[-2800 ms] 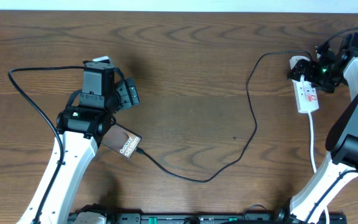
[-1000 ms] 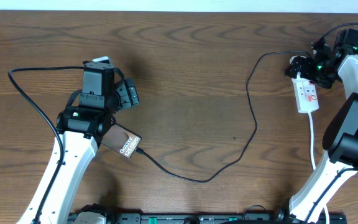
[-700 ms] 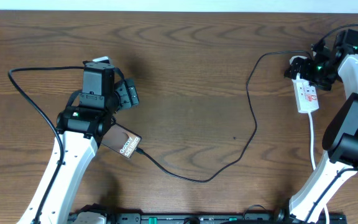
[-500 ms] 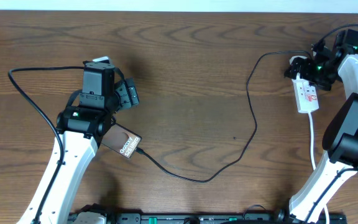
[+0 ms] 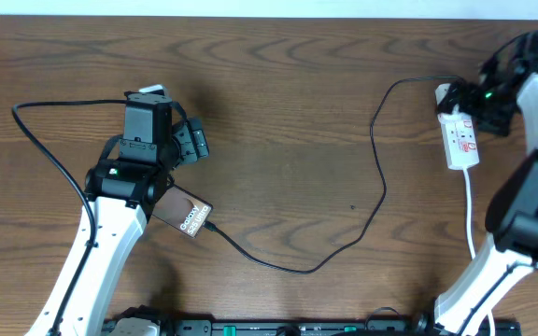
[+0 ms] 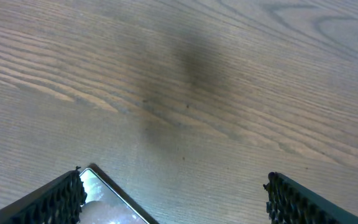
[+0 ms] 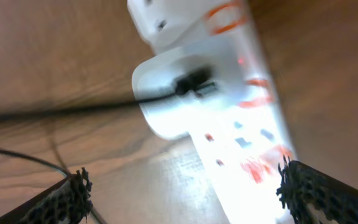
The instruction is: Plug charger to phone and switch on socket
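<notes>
The phone (image 5: 185, 214) lies flat on the wooden table, partly under my left arm; one corner of it (image 6: 114, 208) shows by the left finger in the left wrist view. The charger (image 5: 381, 191) runs as a thin black cable from the phone's lower right end to a white plug (image 7: 173, 93) at the far end of the socket (image 5: 460, 138). My left gripper (image 5: 190, 142) (image 6: 174, 186) hangs open above bare wood, just behind the phone. Wide open too, my right gripper (image 5: 484, 99) (image 7: 188, 186) hovers over the socket (image 7: 247, 130) and holds nothing.
A white cord (image 5: 472, 215) leads from the socket toward the table's front edge beside the right arm. A dark cable loop (image 5: 40, 140) hangs at the far left from my left arm. The table's back edge (image 5: 269, 13) runs along the top.
My right arm has drawn back to the right, away from the socket's plug end, so more of the white plug shows. The left arm, phone and charger have not moved.
</notes>
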`<action>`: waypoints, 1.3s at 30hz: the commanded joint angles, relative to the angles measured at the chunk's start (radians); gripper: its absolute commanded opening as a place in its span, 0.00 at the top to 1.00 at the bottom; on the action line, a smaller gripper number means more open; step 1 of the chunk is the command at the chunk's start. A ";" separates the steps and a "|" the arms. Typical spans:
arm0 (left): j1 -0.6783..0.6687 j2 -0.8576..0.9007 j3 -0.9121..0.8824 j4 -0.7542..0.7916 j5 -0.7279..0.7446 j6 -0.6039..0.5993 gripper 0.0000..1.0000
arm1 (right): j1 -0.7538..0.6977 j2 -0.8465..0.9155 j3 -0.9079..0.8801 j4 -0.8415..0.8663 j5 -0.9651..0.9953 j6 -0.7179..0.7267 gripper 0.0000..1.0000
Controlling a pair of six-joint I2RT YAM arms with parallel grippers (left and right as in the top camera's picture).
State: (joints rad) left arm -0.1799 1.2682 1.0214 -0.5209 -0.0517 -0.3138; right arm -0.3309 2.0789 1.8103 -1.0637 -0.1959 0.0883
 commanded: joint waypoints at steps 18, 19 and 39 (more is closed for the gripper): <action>-0.003 0.006 0.015 -0.002 -0.013 0.002 0.09 | -0.006 -0.409 0.052 -0.055 0.141 0.185 0.01; -0.003 0.006 0.015 -0.002 -0.013 0.003 0.09 | -0.006 -0.409 0.052 -0.055 0.141 0.185 0.01; -0.010 -0.325 -0.143 0.033 -0.047 0.010 0.09 | -0.006 -0.409 0.052 -0.055 0.141 0.185 0.01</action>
State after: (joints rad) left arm -0.1818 1.0592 0.9752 -0.5644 -0.0700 -0.3134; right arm -0.3363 1.6665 1.8664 -1.1179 -0.0696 0.2600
